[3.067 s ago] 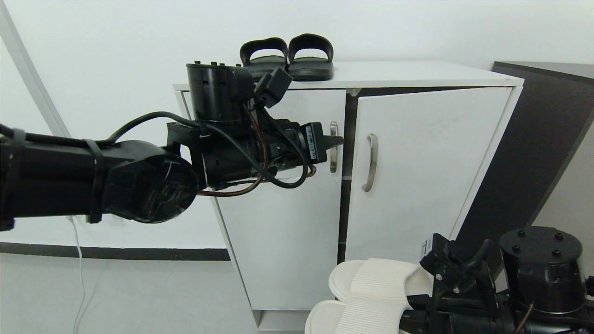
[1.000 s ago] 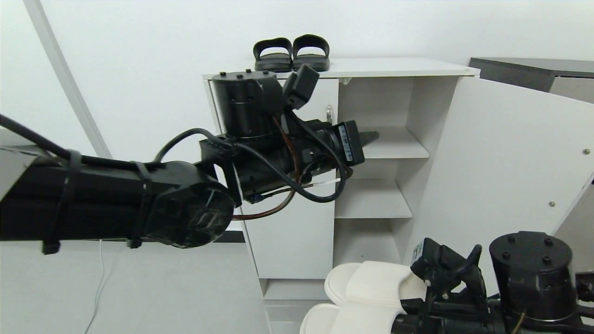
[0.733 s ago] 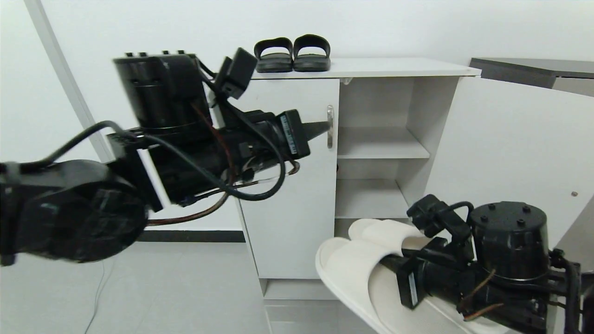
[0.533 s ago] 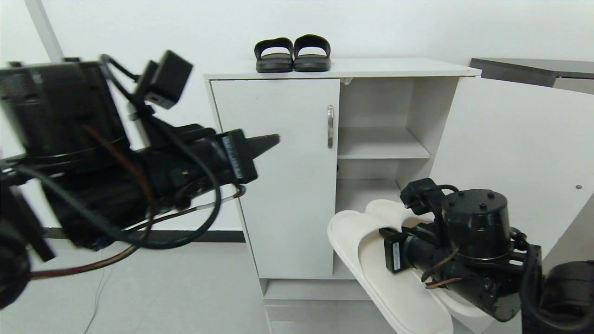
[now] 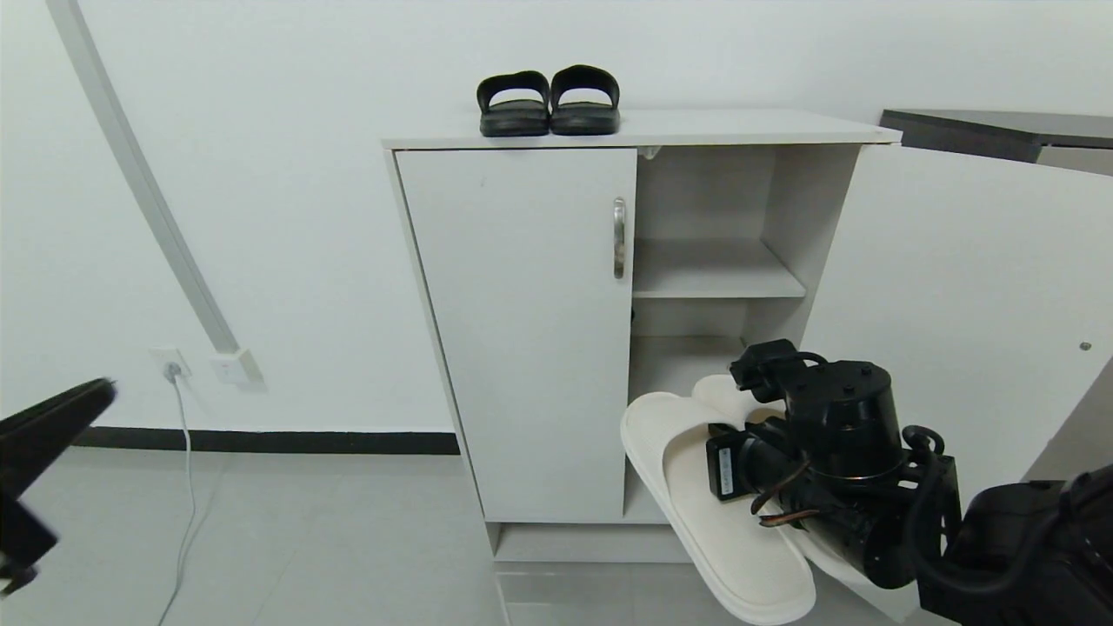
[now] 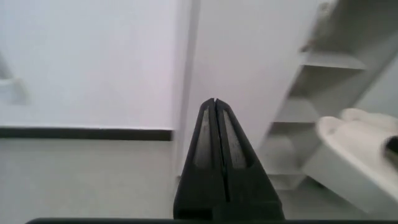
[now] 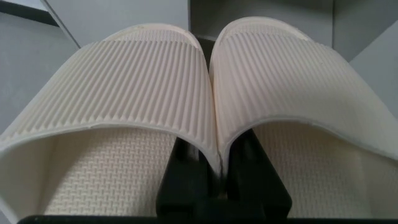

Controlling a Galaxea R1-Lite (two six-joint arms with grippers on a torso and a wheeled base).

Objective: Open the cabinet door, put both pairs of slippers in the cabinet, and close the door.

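White slippers (image 7: pixel 205 93) sit side by side in the right end effector (image 7: pixel 216 177), whose fingers are closed on the two inner strap edges where the pair meets. In the head view the pair is tilted, with the toes up at the mouth of the cabinet's (image 5: pixel 513 348) open right half, level with the middle shelf (image 5: pixel 687 369), and the heels hanging lower toward the floor. A second ago the pair lay flat at the bottom edge of that view; since then the right arm has turned it and carried it toward the opening. The right door (image 5: pixel 956 304), slightly ajar three seconds ago, stands swung wide, while the left door (image 5: pixel 522 330) stays closed. The left end effector (image 6: pixel 215 124) has its fingers pressed together on nothing. It was up by the door handles before, then drew back across the left door, and now only its tip shows low at the far left of the head view, well apart from the cabinet. Black slippers (image 5: pixel 549 100) remain on the cabinet's top surface (image 5: pixel 739 126), unmoved.
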